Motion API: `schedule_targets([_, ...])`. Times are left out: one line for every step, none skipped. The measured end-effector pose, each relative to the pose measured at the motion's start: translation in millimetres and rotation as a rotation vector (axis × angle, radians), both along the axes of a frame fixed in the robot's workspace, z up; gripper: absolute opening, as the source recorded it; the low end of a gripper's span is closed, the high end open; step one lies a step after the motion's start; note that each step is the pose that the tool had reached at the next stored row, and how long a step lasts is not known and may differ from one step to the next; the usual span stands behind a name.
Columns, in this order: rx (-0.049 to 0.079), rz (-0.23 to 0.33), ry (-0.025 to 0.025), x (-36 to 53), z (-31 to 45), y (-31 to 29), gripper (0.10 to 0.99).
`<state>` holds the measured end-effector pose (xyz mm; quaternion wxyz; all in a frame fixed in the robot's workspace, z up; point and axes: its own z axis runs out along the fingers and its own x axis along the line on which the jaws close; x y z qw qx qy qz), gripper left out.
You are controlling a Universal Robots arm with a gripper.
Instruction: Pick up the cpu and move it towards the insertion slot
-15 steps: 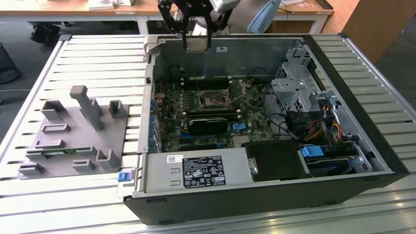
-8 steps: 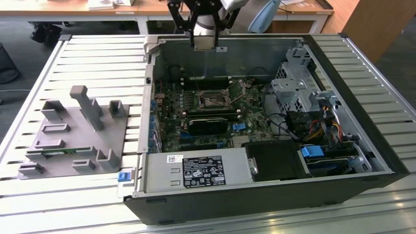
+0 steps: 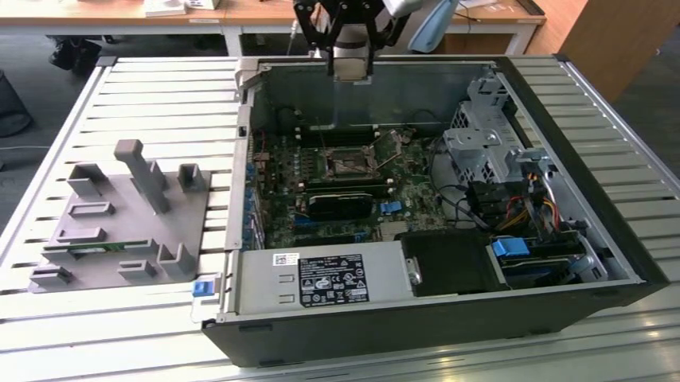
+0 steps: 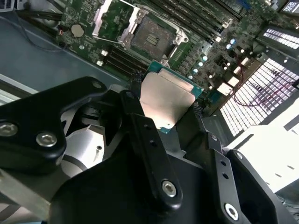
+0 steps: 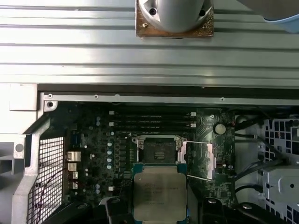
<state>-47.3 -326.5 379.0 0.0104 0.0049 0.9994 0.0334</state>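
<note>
Above the one insertion slot (image 5: 159, 151), two fingers (image 4: 145, 135) grip one cpu (image 4: 168, 100) by its edges.

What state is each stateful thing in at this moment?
cpu: held in the claw, off the board, above and short of the slot.
claw: shut on the cpu.
slot: empty, bracket swung open.
case: side panel off, interior exposed.

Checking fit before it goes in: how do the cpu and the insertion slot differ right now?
The cpu shows a pale silvery face; the insertion slot has a dark centre. The cpu is held off the board in the tool; the insertion slot sits fixed on the motherboard with its bracket swung open. Both are square.
</note>
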Motion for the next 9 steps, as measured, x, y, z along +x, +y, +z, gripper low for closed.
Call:
schedule_targets([0.000,0.000,0.0000,1.9,-0.1,0.1,0.545])
schedule_targets([0.000,0.000,0.0000,3.8,-0.1,0.2,0.545])
schedule_targets([0.000,0.000,0.0000,5.7,-0.2,0.3,0.545])
schedule_targets([0.000,0.000,-0.0001,7.8,-0.3,0.4,0.545])
schedule_targets([0.000,0.000,-0.0001,9.9,-0.3,0.5,0.545])
schedule_targets([0.000,0.000,0.0000,12.1,-0.4,0.5,0.545])
schedule_targets([0.000,0.000,0.0000,14.2,-0.4,0.6,0.545])
schedule_targets([0.000,0.000,0.0000,16.6,-0.5,0.6,0.545])
schedule_targets([0.000,0.000,0.0000,18.5,-0.5,0.6,0.545])
